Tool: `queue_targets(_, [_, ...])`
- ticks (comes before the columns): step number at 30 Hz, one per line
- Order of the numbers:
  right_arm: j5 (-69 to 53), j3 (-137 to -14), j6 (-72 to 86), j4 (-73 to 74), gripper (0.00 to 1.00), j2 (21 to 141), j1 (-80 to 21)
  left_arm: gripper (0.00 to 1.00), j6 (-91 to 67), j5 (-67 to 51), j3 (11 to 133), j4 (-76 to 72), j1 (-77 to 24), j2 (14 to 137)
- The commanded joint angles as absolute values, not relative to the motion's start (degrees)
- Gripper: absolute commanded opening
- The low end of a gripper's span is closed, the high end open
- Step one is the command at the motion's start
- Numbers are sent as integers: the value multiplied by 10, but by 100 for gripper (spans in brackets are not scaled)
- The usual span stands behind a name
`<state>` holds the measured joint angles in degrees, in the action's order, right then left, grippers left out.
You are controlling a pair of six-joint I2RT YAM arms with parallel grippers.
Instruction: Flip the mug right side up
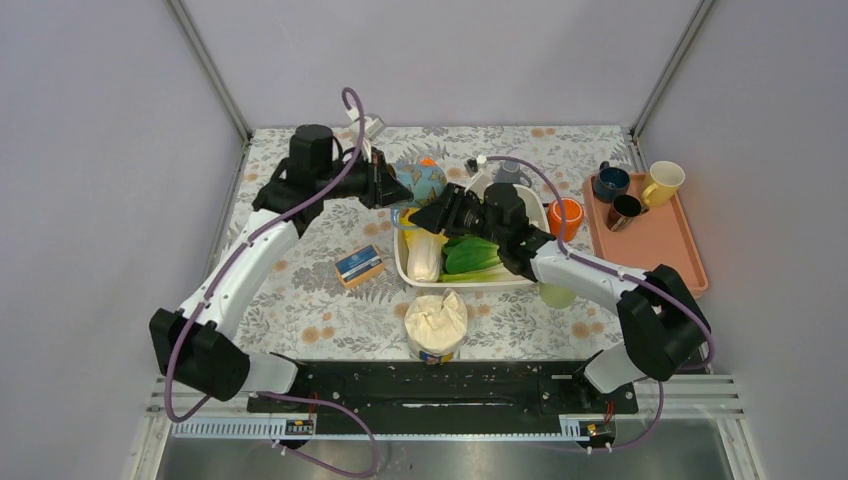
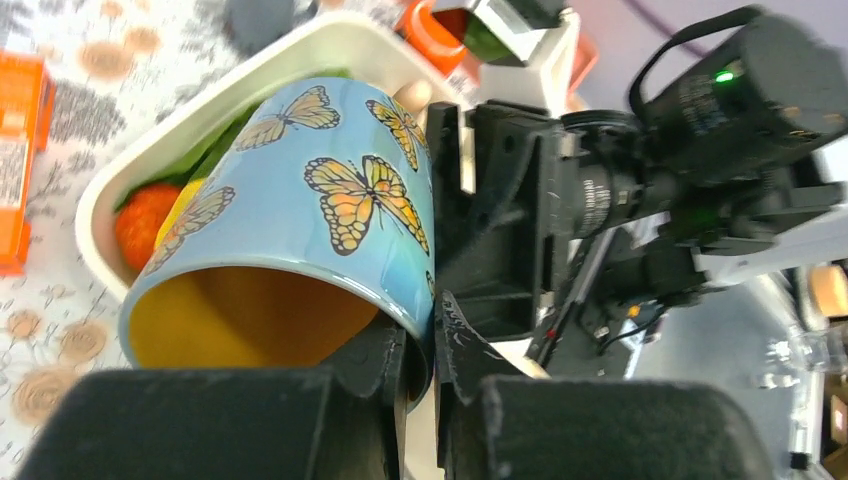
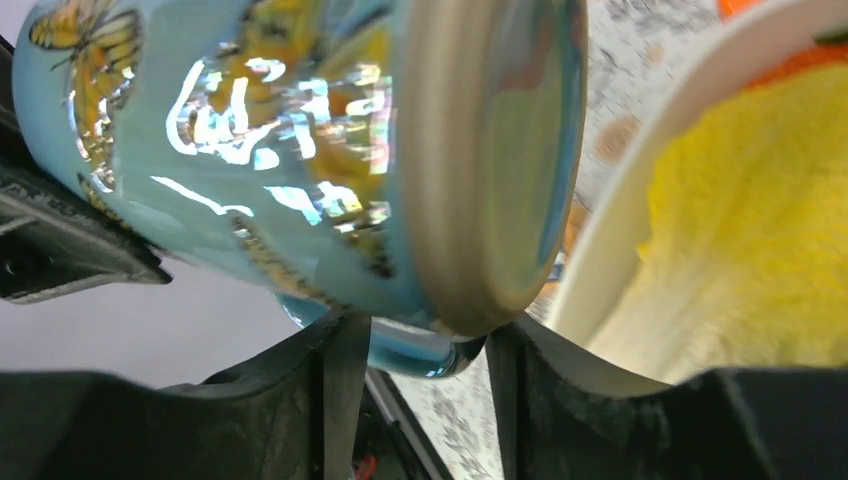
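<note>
The mug (image 1: 420,180) is light blue with orange butterflies and a yellow inside. It is held in the air on its side, above the far left corner of the white tub (image 1: 400,262). My left gripper (image 1: 385,185) is shut on its rim: in the left wrist view one finger of the gripper (image 2: 432,340) is inside the mug (image 2: 300,200) and one outside. My right gripper (image 1: 432,215) meets the mug from the right. In the right wrist view the mug's base (image 3: 500,150) faces the camera and the gripper (image 3: 425,340) is open.
The white tub holds leafy greens (image 1: 470,255) and other food. An orange-and-blue box (image 1: 359,266) lies left of it and a paper-lined bowl (image 1: 436,325) in front. An orange cup (image 1: 566,215) and a salmon tray (image 1: 660,250) with several cups stand at the right.
</note>
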<state>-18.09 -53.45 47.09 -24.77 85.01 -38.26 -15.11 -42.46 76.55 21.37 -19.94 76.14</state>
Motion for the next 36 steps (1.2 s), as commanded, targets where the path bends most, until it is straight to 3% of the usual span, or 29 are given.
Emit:
queue_targets(1, [-183,-523,459,-273,56,854,-393,0,-15,-324,754,189,-199,796])
queue_targets(4, [-169,-514,444,-252,64,855,-393,0,15,-301,746,188,-199,814])
queue_targets(11, [-125,-520,365,-124,69,801,-391,0,87,-286,761,221,-201,835])
queue_targets(21, [-49,-647,190,181,77,637,-295,0,482,-305,856,522,-258,823])
queue_targets(29, [-86,-952,107,405,78,797,-296,0,678,-239,907,691,-346,797])
queue_targets(36, [-96,-1159,71,535,83,948,-377,0,764,-193,925,771,-398,784])
